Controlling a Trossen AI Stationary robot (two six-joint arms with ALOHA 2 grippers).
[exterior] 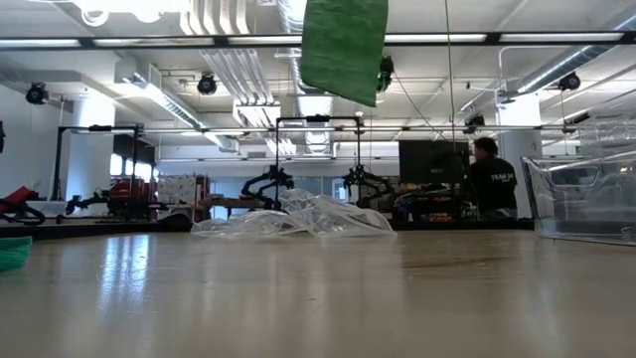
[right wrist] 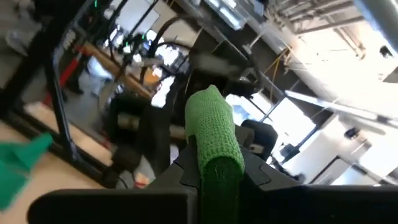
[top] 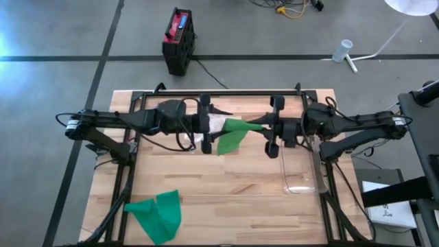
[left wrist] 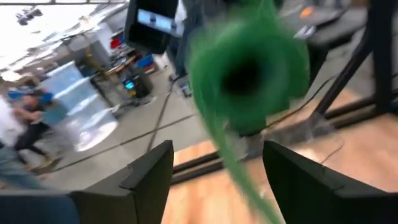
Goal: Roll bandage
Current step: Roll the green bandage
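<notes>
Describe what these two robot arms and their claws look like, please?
Both arms are dark, nearly black, built of jointed tube sections with loose black cables looping alongside. The left arm and right arm look alike, each with a silvery metal fitting at its outer end. Each gripper has two flat, angular dark fingers.

- Your left pincer [left wrist: 214, 165] faces the right one mid-desk, fingers parted.
- Your right pincer [right wrist: 214, 171] is raised opposite it, fingers clamped together.
</notes>
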